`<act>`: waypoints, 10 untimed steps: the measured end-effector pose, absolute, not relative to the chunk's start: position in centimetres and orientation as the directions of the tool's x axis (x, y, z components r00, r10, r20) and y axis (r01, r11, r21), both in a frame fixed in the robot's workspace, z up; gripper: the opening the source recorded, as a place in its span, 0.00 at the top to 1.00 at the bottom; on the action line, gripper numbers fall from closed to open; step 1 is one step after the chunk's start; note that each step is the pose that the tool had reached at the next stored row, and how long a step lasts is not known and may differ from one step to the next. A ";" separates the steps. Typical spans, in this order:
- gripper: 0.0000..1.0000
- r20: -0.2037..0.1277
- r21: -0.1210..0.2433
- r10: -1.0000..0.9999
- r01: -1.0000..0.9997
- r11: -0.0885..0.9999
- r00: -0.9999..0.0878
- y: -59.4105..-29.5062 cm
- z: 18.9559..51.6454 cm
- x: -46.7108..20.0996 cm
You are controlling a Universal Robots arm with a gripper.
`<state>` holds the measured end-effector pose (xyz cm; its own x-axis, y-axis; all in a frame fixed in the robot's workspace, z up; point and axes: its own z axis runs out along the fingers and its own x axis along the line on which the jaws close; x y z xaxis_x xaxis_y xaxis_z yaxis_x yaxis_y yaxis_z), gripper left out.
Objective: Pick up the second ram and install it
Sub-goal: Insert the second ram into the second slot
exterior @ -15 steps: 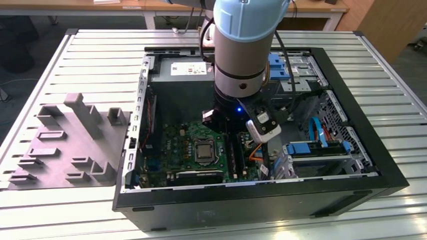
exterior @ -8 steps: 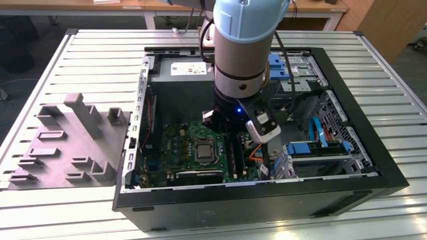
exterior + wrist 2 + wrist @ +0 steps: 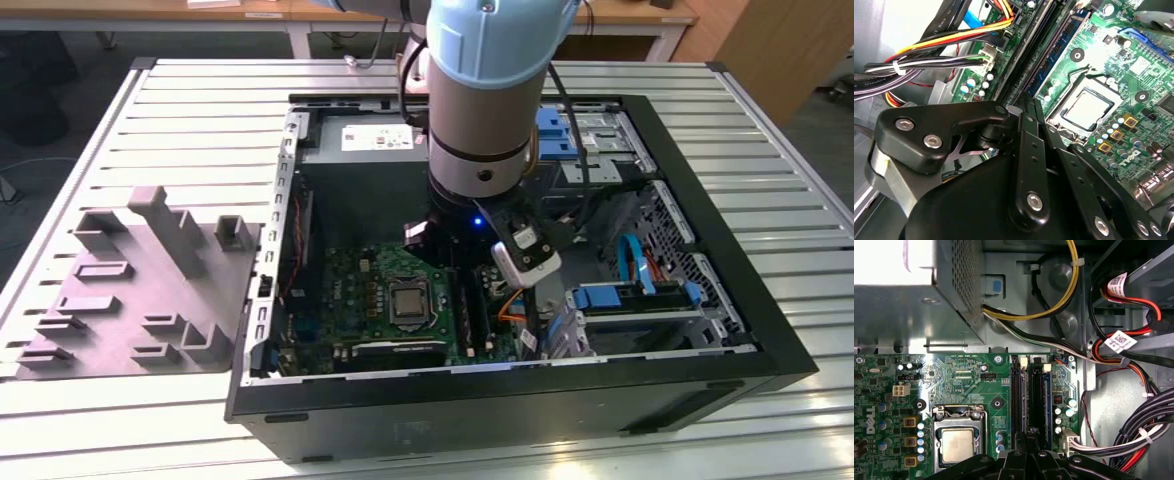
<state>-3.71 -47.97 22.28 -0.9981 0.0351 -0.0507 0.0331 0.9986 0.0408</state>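
Gripper (image 3: 1026, 101) jaws pressed together, tips at the motherboard (image 3: 969, 375) memory slots (image 3: 1019, 395), beside a seated blue-green ram (image 3: 1063, 44).

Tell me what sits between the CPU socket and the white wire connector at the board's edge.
In the first wrist view, the black memory slots run between the CPU socket and the white wire connector, with small capacitors beside the connector.

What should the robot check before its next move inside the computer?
1. Tool above the black memory slots: ok.
2. Second ram held by the tool: cannot tell.
3. Blue-green board in one slot pressed fully down: cannot tell.
4. Cable bundle lying clear of the slots: ok.
5. Case open on top: ok.
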 end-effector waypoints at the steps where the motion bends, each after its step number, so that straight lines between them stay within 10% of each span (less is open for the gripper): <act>1: 0.88 -0.051 0.041 0.035 0.033 0.999 -0.998 -48.0 22.3 -3.7; 10: 0.88 -0.051 0.041 0.035 0.033 0.999 -0.998 -48.0 22.1 -3.7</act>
<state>-3.71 -47.97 22.12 -0.9981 0.0352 -0.0507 0.0331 0.9986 0.0408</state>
